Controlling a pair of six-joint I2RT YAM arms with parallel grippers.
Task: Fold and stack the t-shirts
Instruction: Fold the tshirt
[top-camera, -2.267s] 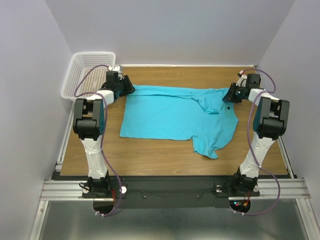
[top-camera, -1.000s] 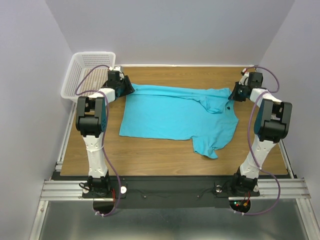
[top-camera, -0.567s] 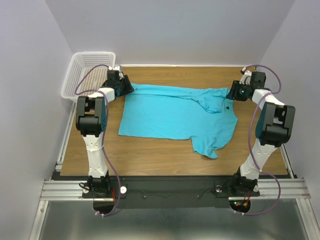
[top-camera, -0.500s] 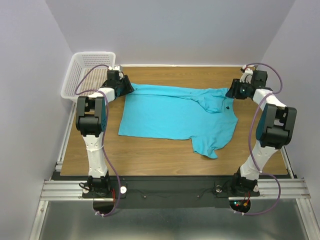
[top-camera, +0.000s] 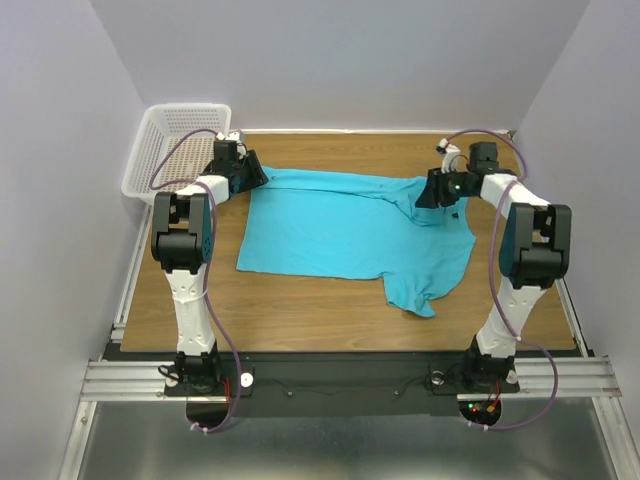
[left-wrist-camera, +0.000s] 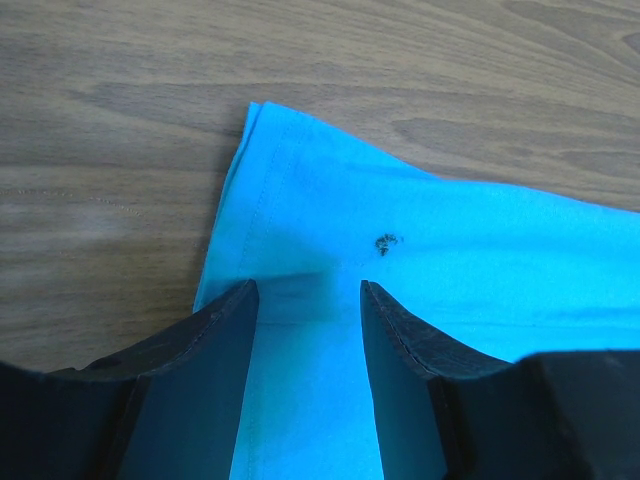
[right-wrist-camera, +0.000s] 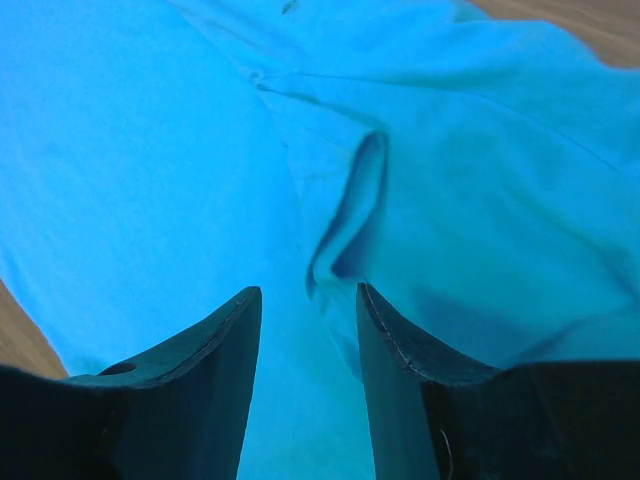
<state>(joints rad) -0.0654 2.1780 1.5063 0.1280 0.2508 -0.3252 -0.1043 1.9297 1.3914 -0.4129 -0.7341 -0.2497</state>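
T-shirt (top-camera: 345, 230) lies lengthwise along the table's (top-camera: 330, 300) far edge. Its raised fold sits between the parted jaws of the right gripper (right-wrist-camera: 306, 290). The left gripper (left-wrist-camera: 306, 284), likewise parted, straddles its far-left corner.

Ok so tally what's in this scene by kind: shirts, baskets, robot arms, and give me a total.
t-shirt: 1
basket: 1
robot arms: 2, the left arm and the right arm
Total: 4
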